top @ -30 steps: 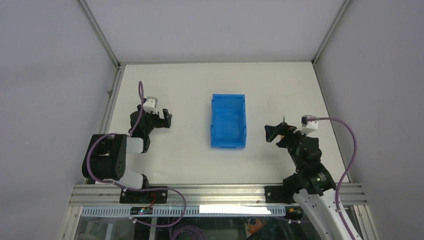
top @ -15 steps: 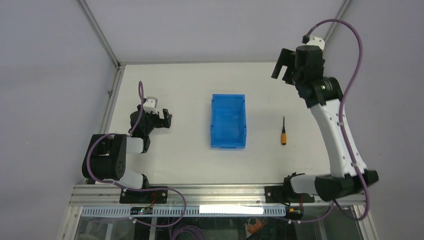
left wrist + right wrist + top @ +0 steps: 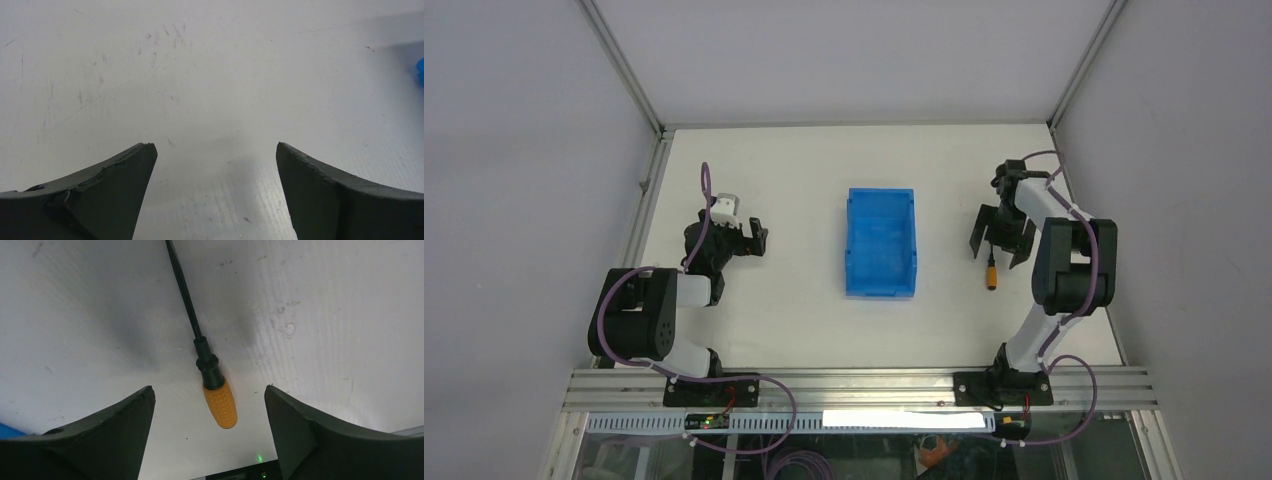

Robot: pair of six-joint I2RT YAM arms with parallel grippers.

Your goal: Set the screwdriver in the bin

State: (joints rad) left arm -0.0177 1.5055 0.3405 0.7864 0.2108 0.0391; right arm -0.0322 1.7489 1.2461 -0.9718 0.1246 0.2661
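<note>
Although the right arm's black two-finger gripper (image 3: pixel 995 254) hangs directly above it, the small screwdriver with a short orange handle and thin black shaft (image 3: pixel 992 274) lies flat on the white tabletop (image 3: pixel 774 180), ungripped. Task at its start: nothing lifted, nothing delivered.

Bright blue rectangular plastic bin (image 3: pixel 881 250) sits mid-table, interior bare as far as the overhead view shows. Screwdriver is to the bin's right, near but clearly apart from its wall, roughly parallel to its long side. Handle toward the arm bases, tip pointing away.

Right wrist view: fingers (image 3: pixel 100 430) spread wide, one on each side of the handle, neither touching it, holding nothing. Handle falls about midway in the gap. Whether the tips are down at table level, cannot tell.

Left gripper (image 3: pixel 757 240) low over the table on the bin's other side, jaws wide apart, empty.

Left to do, by my reckoning: close on handle, lift, carry over the bin wall, release.

Screwdriver: handle knurled in a fine grid, rounded butt, black collar stepping down to a slim shaft. Likely to roll if nudged.
</note>
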